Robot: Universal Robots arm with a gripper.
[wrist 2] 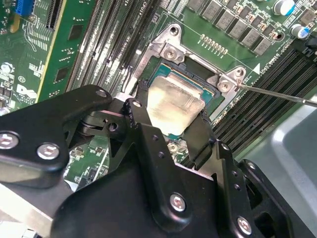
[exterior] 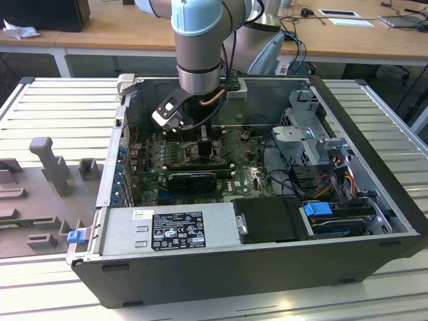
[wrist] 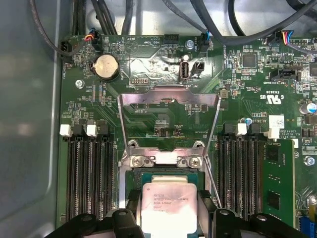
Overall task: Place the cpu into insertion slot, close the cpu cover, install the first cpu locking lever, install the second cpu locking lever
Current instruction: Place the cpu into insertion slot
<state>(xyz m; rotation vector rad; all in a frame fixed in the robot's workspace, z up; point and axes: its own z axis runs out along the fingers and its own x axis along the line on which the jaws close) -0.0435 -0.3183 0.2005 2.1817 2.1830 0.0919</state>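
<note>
- Item: the cpu [wrist: 168,210], pale metal face up, pinched at two opposite edges between the gripper's [wrist 2: 172,106] black fingers [wrist 2: 200,136].
- Location: directly over the insertion slot [wrist 2: 198,67], within its dark frame. Whether it is fully seated or held just clear cannot be told.
- The cpu cover [wrist: 171,95]: swung open on its hinge and lying back beyond the slot, its window showing the green motherboard [wrist: 148,64] behind. Not yet closed.
- Locking levers: one thin wire lever [wrist 2: 277,95] juts away from the slot, apparently unlatched. Neither lever judged installed.
- Progress: first step in hand, judged near its end. Cover and both levers outstanding.
- Arm [exterior: 198,40]: wrist upright, reaching straight down into the open computer case [exterior: 374,221], toward the far side and the exterior view's left, gripper low above the board.
</note>
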